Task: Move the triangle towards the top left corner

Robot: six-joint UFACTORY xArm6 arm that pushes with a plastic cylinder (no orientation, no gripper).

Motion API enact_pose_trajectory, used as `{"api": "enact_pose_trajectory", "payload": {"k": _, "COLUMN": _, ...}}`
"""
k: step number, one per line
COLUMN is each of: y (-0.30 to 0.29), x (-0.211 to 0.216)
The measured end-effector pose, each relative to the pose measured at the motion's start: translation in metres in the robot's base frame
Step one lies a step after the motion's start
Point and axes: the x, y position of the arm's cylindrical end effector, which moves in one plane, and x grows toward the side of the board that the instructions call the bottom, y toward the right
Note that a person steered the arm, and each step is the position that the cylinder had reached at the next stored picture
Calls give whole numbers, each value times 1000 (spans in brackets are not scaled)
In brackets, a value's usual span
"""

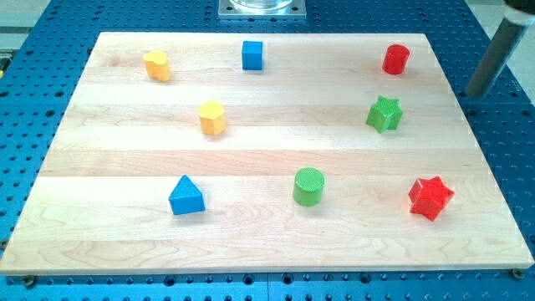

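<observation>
The blue triangle (185, 196) lies on the wooden board (125, 242) at the lower left. My rod comes in from the view's top right corner and my tip (477, 94) is off the board's right edge, over the blue perforated table. It is far from the triangle and touches no block. The nearest blocks to my tip are the red cylinder (395, 59) and the green star (384, 114).
A yellow block (156, 64) sits near the top left corner. A blue cube (252, 55) is at the top middle, a yellow hexagonal block (212, 118) left of centre. A green cylinder (308, 186) and a red star (430, 198) lie at the bottom.
</observation>
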Motion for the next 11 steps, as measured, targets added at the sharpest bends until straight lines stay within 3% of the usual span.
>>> {"api": "enact_pose_trajectory", "payload": {"k": 2, "y": 21, "x": 141}}
{"api": "enact_pose_trajectory", "payload": {"k": 3, "y": -10, "x": 213}}
{"api": "enact_pose_trajectory", "payload": {"k": 4, "y": -24, "x": 234}}
{"api": "enact_pose_trajectory", "payload": {"k": 9, "y": -38, "x": 248}}
{"api": "enact_pose_trajectory", "payload": {"k": 11, "y": -102, "x": 249}}
